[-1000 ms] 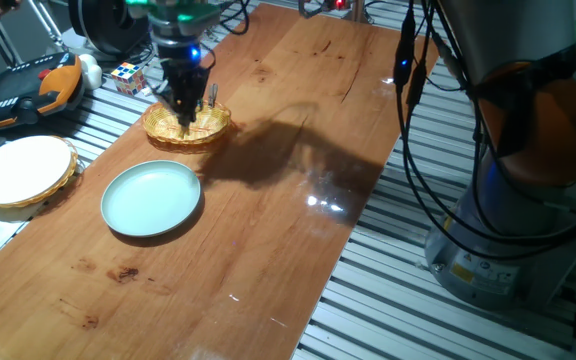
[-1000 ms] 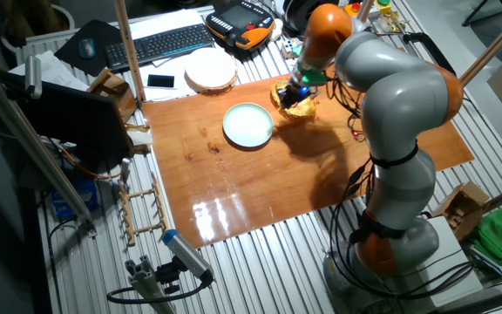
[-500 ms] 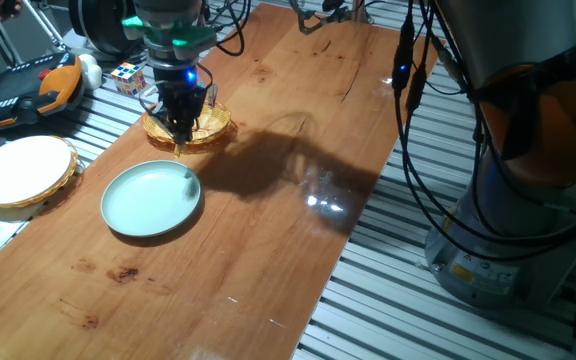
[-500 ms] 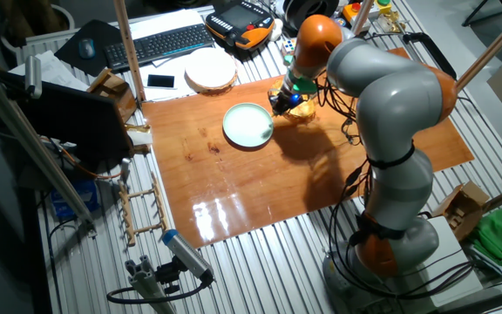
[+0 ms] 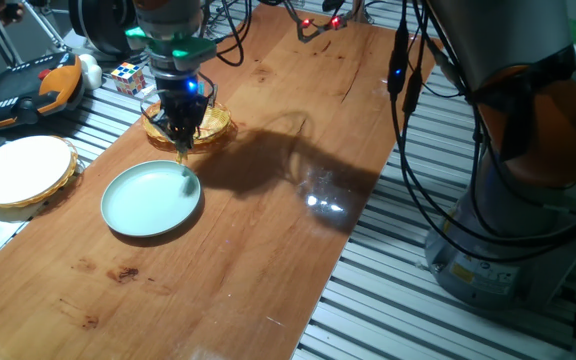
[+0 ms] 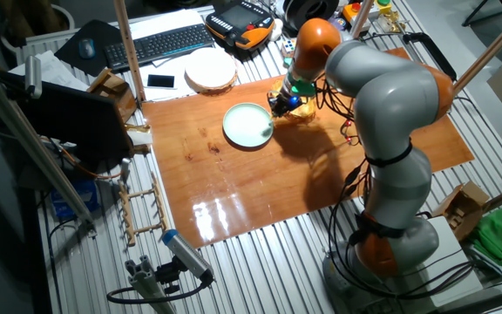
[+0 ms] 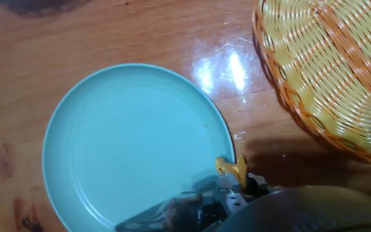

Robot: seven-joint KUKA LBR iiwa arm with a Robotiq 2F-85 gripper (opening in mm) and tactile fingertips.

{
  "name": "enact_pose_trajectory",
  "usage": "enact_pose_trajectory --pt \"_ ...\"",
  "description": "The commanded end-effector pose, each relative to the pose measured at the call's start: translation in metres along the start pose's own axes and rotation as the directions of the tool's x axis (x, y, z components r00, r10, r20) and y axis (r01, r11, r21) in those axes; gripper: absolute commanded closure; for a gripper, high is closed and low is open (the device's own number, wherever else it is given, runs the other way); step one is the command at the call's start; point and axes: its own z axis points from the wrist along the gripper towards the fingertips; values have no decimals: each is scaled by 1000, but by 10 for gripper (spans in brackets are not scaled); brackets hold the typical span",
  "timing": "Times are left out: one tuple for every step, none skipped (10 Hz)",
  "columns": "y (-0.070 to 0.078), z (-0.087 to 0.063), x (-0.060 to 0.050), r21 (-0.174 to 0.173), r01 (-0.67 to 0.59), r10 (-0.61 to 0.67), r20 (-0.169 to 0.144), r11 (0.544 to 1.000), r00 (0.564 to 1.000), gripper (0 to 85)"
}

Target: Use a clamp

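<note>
Gripper (image 5: 182,150) hanging low between basket (image 5: 214,126) and plate (image 5: 151,199), fingers pressed onto the clamp (image 7: 231,169), a small yellow peg. Seen from the hand view, peg's yellow tip poking out just over the plate's rim on the side nearest the basket. Only that tip visible; remainder buried among the fingers, so depth of grip impossible to judge.

Possible trouble from here, as a guess:
- Slipping of the peg out of the fingers if the hold is only on its tail, dropping it flat onto the plate or onto the desk (image 5: 288,220) beside it.
- Missing the rim when closing the peg onto it, since the mouth sits right at the edge and a small offset would leave it biting air.
- Nudging or tipping the plate by pressing down on its lip, light dish on smooth wood sliding toward the desk's near edge.
- Brushing the basket wall with the hand, so close on the other side.

No brand, label or legible writing anywhere on peg, plate, basket or desk.
</note>
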Motion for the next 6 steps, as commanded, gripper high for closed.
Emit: enact_pose_trajectory --pt "-1 2 -1 0 -2 2 0 1000 1000 843" --pt "-1 5 -1 -2 -3 3 0 1000 1000 843" --pt "-1 9 -1 -5 -10 10 -1 1000 1000 843" --pt "0 12 -1 -6 -16 16 -1 1000 1000 843" --pt "0 14 -1 -12 -22 22 -2 1000 1000 843" --pt "0 15 -2 -12 -22 22 -2 1000 1000 843"
